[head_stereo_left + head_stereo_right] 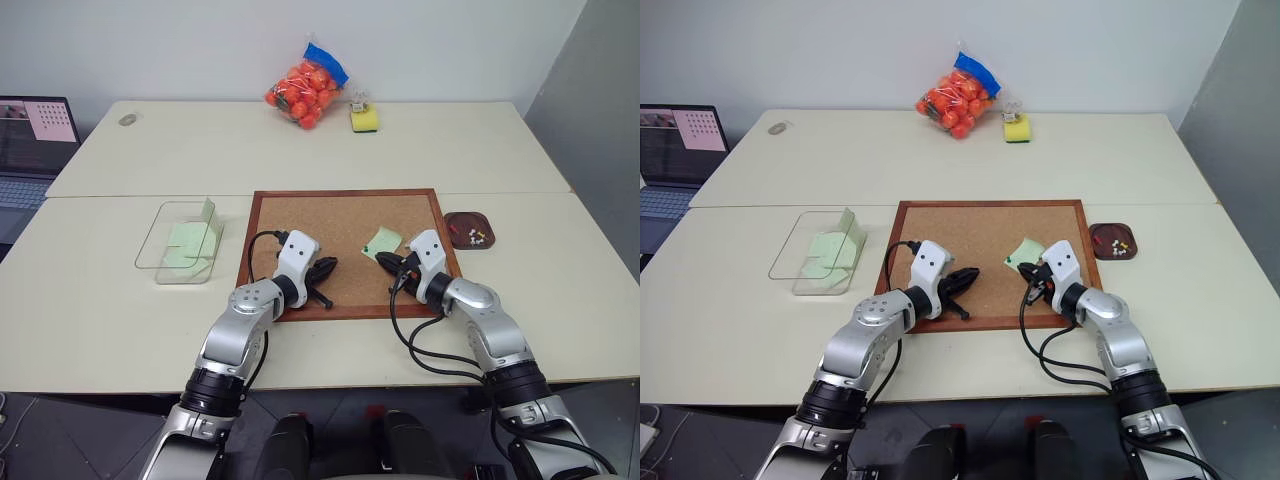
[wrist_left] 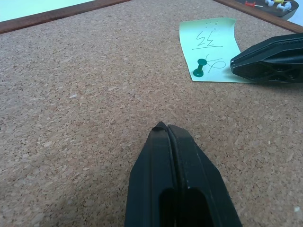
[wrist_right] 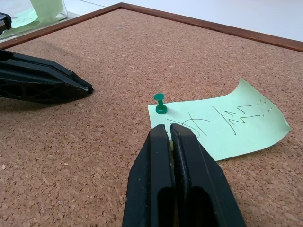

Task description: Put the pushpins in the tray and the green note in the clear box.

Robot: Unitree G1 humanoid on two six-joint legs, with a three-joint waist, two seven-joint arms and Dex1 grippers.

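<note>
Laptop [image 1: 35, 150] cut off at left edge of head view. Pushpins [image 1: 476, 237] in tray [image 1: 470, 229] too small to count. Scribble on green note [image 3: 222, 125] unreadable.

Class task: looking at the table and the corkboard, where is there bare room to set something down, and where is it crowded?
Free: bare tabletop in front of the clear box, and the wide strip between the corkboard and the bag of oranges. On the board, the cork behind the left gripper is bare. Crowded: around the green note, pinned by a green pushpin with the right gripper at its edge, and the tray.
</note>
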